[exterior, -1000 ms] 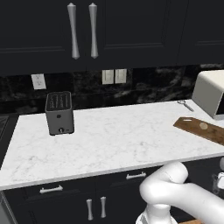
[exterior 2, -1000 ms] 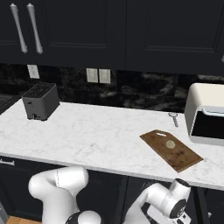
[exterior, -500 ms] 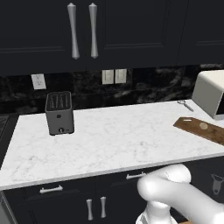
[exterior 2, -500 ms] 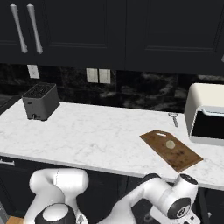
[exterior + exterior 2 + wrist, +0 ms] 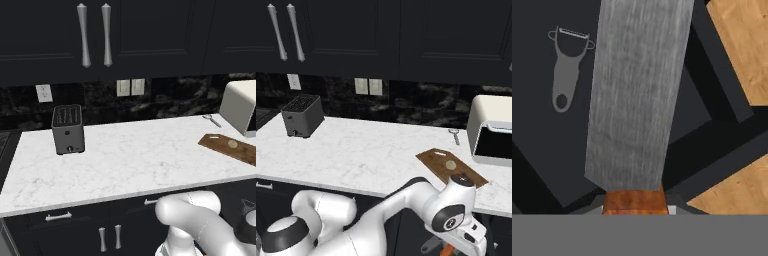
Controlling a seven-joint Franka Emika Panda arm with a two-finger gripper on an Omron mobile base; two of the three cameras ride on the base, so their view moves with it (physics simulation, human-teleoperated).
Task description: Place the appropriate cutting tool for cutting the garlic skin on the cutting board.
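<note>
The dark brown cutting board lies on the white counter's right part, also seen at the right edge in the left base view as the cutting board. The pale garlic rests on it, garlic. My gripper hangs below the counter's front edge, shut on a knife with an orange-brown handle. In the hand view the knife's broad grey blade runs up from its handle. My fingertips are hidden there.
A grey peeler lies in a dark drawer below the hand, with wood floor beside it. A cream toaster oven stands right of the board, a small silver tool behind it, and a black toaster at the left.
The wrist has risen a little under the counter's front edge. Nothing on the counter has moved.
</note>
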